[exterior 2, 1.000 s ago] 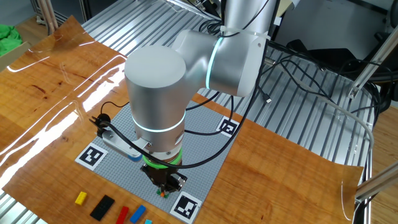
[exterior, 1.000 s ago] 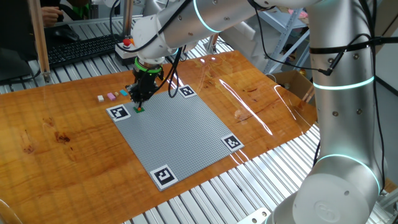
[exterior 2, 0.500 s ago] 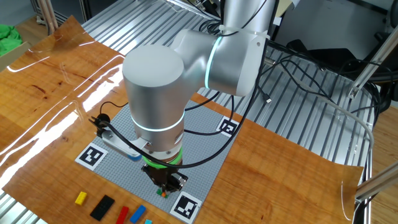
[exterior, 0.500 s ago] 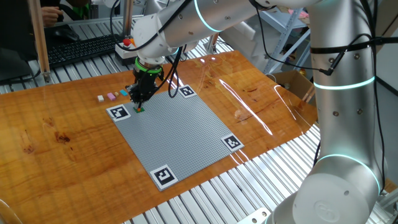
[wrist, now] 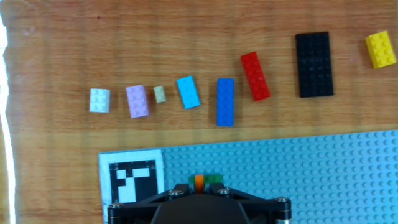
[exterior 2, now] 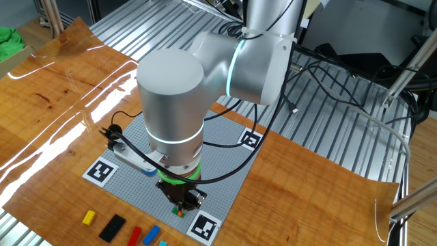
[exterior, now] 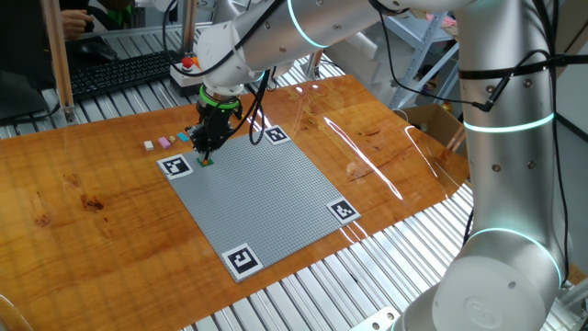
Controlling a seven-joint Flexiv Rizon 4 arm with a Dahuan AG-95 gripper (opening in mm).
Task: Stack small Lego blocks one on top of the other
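Note:
My gripper (exterior: pixel 207 154) stands low over the grey baseplate (exterior: pixel 266 198) near its far-left marker corner. In the hand view its jaws are closed on a small orange block (wrist: pixel 199 181) that sits against a green block (wrist: pixel 215 180) on the baseplate (wrist: pixel 311 168). The other fixed view shows the gripper (exterior 2: pixel 181 207) at the plate's near edge, with the blocks (exterior 2: pixel 179 212) just visible under it. Loose blocks lie in a row on the wood: white (wrist: pixel 99 100), lilac (wrist: pixel 137 101), tan (wrist: pixel 160 94), light blue (wrist: pixel 188 92), blue (wrist: pixel 225 101), red (wrist: pixel 255 76), black (wrist: pixel 314 56), yellow (wrist: pixel 380 49).
Black-and-white markers sit at the baseplate corners (exterior: pixel 175 166) (exterior: pixel 243 259) (exterior: pixel 343 211). The loose block row lies just beyond the plate edge (exterior 2: pixel 113 227). A red button (exterior: pixel 189 62) and a keyboard (exterior: pixel 119 72) stand behind the table. The arm's big body (exterior 2: pixel 174 102) hangs over the plate.

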